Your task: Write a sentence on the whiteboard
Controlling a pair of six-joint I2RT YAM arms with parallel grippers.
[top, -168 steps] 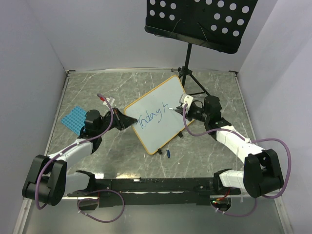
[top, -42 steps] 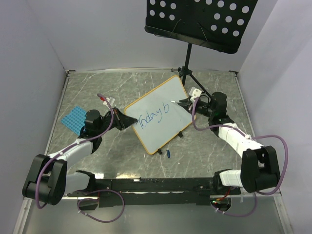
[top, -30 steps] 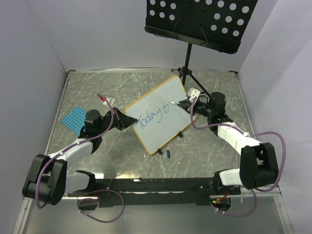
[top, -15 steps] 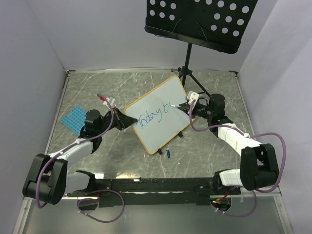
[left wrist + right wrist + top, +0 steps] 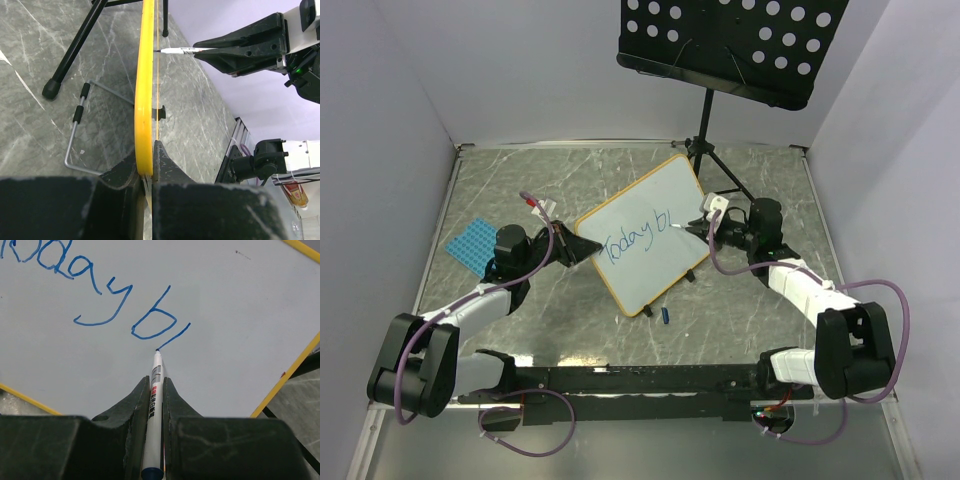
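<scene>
The whiteboard point(image 5: 645, 235) with its orange-yellow frame stands tilted mid-table. My left gripper point(image 5: 582, 248) is shut on its left edge; in the left wrist view the jaws clamp the yellow frame point(image 5: 144, 100). Blue writing point(image 5: 632, 238) on it reads "Today b" plus one more stroke, also shown in the right wrist view point(image 5: 100, 295). My right gripper point(image 5: 698, 226) is shut on a white marker point(image 5: 156, 385), whose tip touches the board point(image 5: 240, 305) at the low end of the last stroke.
A black perforated music stand point(image 5: 730, 45) with tripod legs point(image 5: 705, 155) stands behind the board. A blue perforated pad point(image 5: 472, 243) lies at the left. A small blue cap point(image 5: 665, 316) lies in front of the board.
The right gripper has moved the marker along the board; the "b" was finished and a new stroke added after it. The left gripper has held still.
</scene>
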